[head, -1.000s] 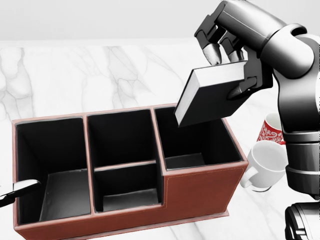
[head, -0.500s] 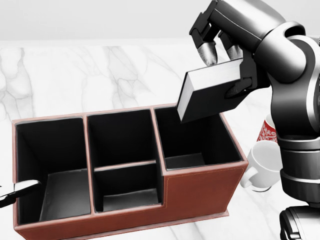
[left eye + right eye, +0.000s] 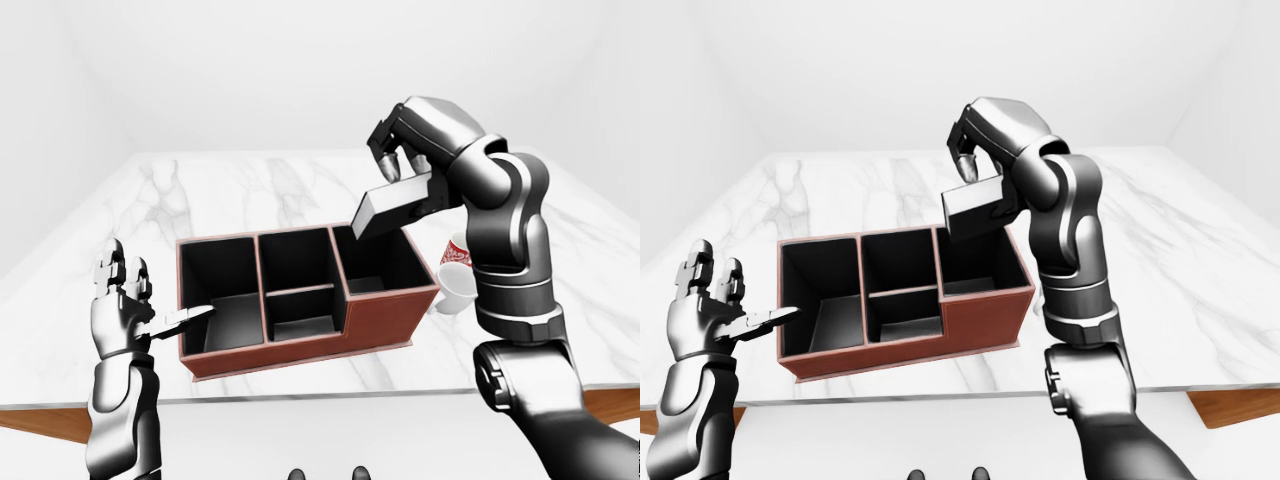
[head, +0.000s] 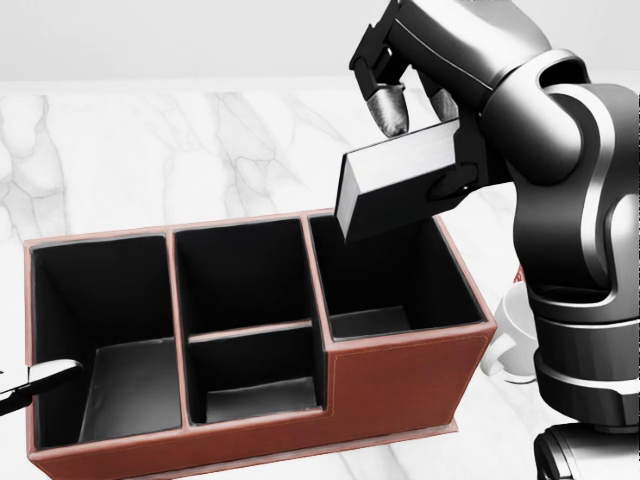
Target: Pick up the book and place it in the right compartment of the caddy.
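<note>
Over on the left of the left-eye view, the left robot hand (image 3: 122,300) is raised beside the caddy (image 4: 400,385) with its fingers spread and nothing in it; 1 finger reaches over the caddy's left wall. The caddy itself sits on the white marble surface (image 4: 120,150), a red-brown box with black lining: 1 wide compartment at the left, 2 smaller ones in the middle, and 1 wide compartment at the right.

Above that right compartment, the right robot hand (image 4: 425,125) is clenched on the book (image 4: 400,190), holding it tilted with its lower corner dipping toward the opening. The book looks to be just over the compartment's far wall, though I cannot tell whether it touches.

At the far right of the head view, a white mug (image 4: 515,340) stands beside the caddy, mostly hidden by the forearm, and the left-eye view shows a red patterned cup (image 3: 457,251) next to it.

I'd say the carry is done and the placing is in hand. The next move calls for lowering the book cleanly between the divider and the outer wall, then opening the fingers.
</note>
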{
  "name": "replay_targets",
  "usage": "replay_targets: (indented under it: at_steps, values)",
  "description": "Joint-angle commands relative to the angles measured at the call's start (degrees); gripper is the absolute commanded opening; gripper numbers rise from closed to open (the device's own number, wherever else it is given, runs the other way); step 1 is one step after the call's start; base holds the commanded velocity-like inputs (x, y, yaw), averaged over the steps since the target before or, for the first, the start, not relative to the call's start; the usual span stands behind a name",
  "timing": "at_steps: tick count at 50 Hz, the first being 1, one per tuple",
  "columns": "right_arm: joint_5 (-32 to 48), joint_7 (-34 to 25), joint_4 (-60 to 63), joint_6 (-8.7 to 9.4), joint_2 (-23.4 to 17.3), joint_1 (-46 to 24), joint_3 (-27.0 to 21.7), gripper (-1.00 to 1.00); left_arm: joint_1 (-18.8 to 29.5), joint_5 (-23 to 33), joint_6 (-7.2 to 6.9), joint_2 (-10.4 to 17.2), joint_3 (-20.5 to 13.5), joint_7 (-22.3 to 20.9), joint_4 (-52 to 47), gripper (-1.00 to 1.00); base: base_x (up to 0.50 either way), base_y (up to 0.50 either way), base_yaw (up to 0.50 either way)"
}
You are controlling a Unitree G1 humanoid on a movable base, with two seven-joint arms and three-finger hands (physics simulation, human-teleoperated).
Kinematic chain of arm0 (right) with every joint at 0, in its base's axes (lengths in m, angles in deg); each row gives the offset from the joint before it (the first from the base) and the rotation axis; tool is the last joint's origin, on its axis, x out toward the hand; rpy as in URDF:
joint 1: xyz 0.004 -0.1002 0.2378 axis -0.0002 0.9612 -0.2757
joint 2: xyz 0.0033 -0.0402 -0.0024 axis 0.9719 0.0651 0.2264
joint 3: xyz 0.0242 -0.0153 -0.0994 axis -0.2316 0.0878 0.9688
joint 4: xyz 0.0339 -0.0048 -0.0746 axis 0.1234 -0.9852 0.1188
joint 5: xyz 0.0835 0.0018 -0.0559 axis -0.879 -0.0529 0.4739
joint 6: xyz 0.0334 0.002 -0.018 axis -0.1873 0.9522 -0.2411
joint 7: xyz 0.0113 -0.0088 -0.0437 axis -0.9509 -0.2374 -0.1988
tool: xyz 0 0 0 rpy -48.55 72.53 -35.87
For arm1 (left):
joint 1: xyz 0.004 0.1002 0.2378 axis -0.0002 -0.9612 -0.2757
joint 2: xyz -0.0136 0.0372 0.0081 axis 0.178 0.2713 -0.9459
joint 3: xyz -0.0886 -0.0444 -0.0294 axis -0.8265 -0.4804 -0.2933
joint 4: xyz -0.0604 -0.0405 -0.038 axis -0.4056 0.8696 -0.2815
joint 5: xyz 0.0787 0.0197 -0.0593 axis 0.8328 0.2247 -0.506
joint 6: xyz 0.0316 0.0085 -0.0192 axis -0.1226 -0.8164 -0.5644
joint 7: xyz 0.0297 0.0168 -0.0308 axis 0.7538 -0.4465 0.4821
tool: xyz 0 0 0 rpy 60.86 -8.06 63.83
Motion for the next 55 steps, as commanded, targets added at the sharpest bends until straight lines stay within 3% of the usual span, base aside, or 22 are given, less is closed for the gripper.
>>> replay_targets:
  at_steps: [1, 21, 46, 55]
  values:
    - [0.93, 0.01, 2.07, 0.0, 0.99, 1.52, -0.75, -1.0, 0.09, -0.01, 0.13, 0.07, 0.0, 0.0, 0.26, 1.0, 0.0, 0.0, 0.0]
    - [-0.72, 0.01, 0.94, 0.0, 0.96, 3.41, -0.74, -1.0, 0.0, 0.15, 0.47, -0.02, 0.13, -0.07, 0.5, 1.0, 0.0, 0.0, 0.0]
    - [2.08, 0.01, 2.77, 0.0, 5.48, 5.05, 1.15, -1.0, 0.24, -0.02, 0.99, 0.18, 0.25, -0.01, 1.37, 1.0, 0.0, 0.0, 0.0]
    - [0.34, 0.01, 0.35, 0.0, 4.62, 6.31, 0.37, -1.0, 0.3, 0.04, 0.86, 0.18, 0.3, 0.03, 1.28, 1.0, 0.0, 0.0, 0.0]
